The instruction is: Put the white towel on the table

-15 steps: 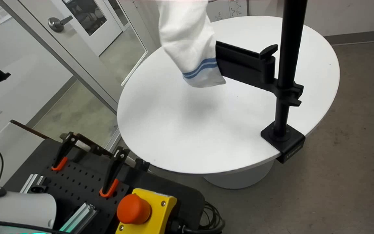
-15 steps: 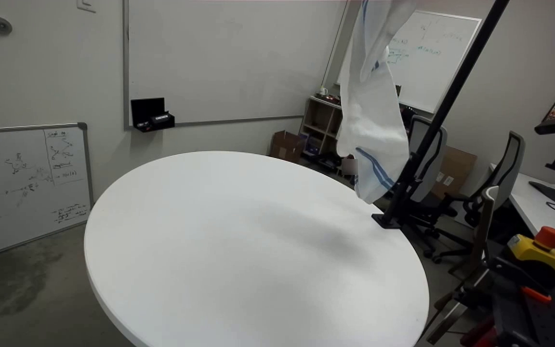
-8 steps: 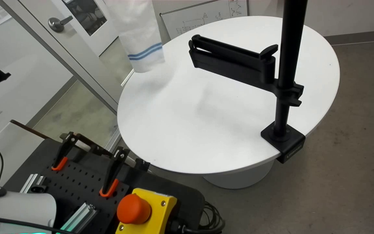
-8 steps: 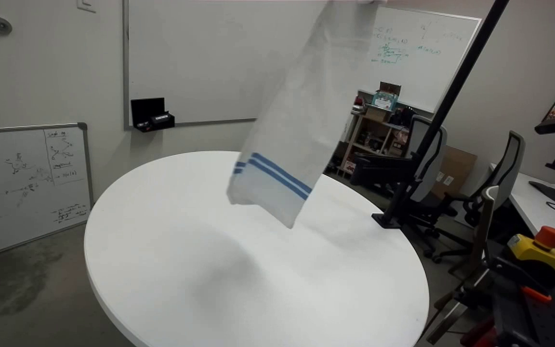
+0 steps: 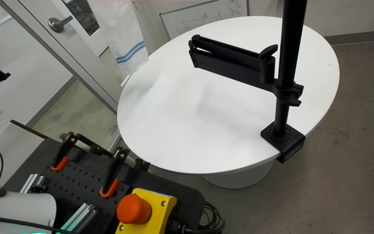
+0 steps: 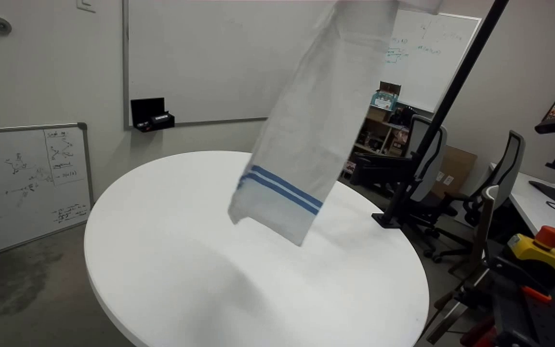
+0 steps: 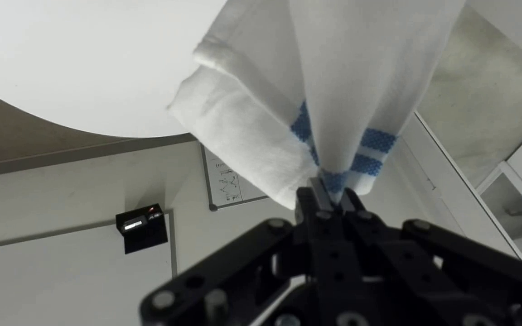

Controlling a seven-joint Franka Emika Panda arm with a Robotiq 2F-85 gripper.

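Observation:
The white towel hangs in the air with its blue-striped lower edge above the table. It shows in both exterior views [image 5: 122,29] [image 6: 316,115], at the top left and the top middle. In the wrist view the towel [image 7: 360,59] spreads away from my gripper [image 7: 333,197], whose fingers are shut on a gathered, blue-striped part of it. My gripper is out of both exterior views. The round white table shows in both exterior views [image 5: 180,136] [image 6: 171,250] and at the top left of the wrist view [image 7: 84,63]. A soft shadow lies on its top.
A black pole [image 5: 292,42] is clamped to the table's edge, with a folded black bracket [image 5: 232,65] reaching over the top. A dark cart [image 5: 76,182] with a red stop button [image 5: 133,208] stands beside the table. A glass door [image 5: 86,55] is behind the towel.
Over the second, the towel has swung away from the pole and bracket, leftward in both exterior views. In the last half second it has shifted slightly; its hem sits lower in an exterior view.

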